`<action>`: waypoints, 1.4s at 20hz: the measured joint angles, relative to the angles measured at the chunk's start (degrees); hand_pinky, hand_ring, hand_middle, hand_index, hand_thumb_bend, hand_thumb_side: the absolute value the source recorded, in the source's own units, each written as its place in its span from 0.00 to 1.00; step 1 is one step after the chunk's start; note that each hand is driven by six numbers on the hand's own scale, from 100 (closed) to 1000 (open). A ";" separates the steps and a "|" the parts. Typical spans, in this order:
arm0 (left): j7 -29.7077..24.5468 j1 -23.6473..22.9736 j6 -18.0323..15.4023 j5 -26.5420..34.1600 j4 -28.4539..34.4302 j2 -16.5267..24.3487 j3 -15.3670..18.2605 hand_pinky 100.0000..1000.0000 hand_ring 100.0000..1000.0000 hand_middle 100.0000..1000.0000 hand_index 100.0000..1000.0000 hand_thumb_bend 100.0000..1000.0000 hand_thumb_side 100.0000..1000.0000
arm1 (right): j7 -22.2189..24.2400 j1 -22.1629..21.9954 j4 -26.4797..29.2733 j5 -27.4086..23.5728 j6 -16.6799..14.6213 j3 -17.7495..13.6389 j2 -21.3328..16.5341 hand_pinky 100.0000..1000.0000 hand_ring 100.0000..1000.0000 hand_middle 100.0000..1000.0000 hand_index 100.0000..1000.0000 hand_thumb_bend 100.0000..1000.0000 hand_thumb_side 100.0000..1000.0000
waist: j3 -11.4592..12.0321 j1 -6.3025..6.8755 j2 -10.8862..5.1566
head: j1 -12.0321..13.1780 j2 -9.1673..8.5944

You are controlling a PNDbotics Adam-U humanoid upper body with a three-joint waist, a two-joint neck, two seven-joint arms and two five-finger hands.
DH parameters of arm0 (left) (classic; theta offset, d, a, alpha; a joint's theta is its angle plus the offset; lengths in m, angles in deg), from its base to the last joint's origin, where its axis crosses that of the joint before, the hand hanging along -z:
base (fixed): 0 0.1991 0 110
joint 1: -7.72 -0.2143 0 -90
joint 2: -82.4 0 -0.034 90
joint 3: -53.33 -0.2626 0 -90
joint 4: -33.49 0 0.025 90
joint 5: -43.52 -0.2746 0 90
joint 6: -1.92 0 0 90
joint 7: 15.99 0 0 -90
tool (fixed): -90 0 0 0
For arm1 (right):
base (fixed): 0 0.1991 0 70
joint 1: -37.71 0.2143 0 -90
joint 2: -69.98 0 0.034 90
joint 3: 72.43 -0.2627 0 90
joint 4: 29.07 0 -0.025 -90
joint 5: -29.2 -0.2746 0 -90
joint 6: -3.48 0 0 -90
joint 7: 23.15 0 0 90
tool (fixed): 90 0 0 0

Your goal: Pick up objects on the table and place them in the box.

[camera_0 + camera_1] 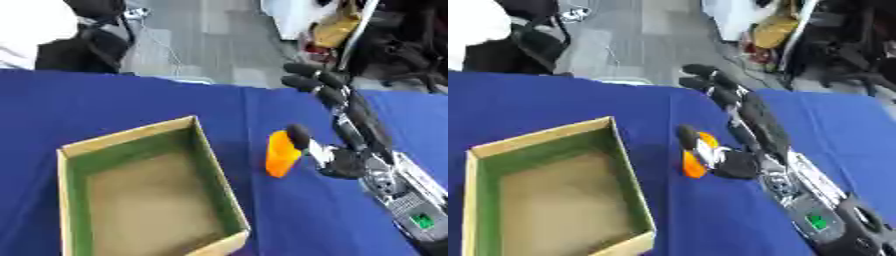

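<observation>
Left eye view shows the right robot hand (350, 150) released, fingers stretched out straight and thumb beside an orange cup (282, 153) standing upright on the blue table (131, 100), just right of the open cardboard box (140, 200) with green inner walls.

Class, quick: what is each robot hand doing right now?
Right hand: open, fingers straight, thumb beside the orange object, not gripping it.
Left hand: not in view.
</observation>
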 measured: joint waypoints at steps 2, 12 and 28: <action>0.08 0.00 -0.11 -0.02 0.00 0.00 0.00 0.99 0.84 0.87 0.78 0.08 0.84 | 0.18 0.00 0.00 0.02 0.05 0.01 0.00 0.67 0.77 0.86 0.86 0.28 1.00 | 0.00 -0.01 0.00 | 0.00 0.00; 0.30 -0.01 -0.13 -0.51 0.00 0.33 -0.02 0.99 0.84 0.87 0.78 0.09 0.84 | 0.96 0.01 0.00 0.11 0.17 0.32 -0.27 0.68 0.78 0.87 0.86 0.28 1.00 | -0.03 -0.13 -0.51 | 0.00 0.00; 0.28 0.20 -0.42 -0.95 0.00 0.44 -0.73 0.99 0.84 0.87 0.78 0.09 0.85 | 6.02 0.64 -0.17 2.09 9.59 1.47 -3.30 0.71 0.79 0.89 0.91 0.51 1.00 | 0.65 -0.69 -0.55 | -0.03 0.00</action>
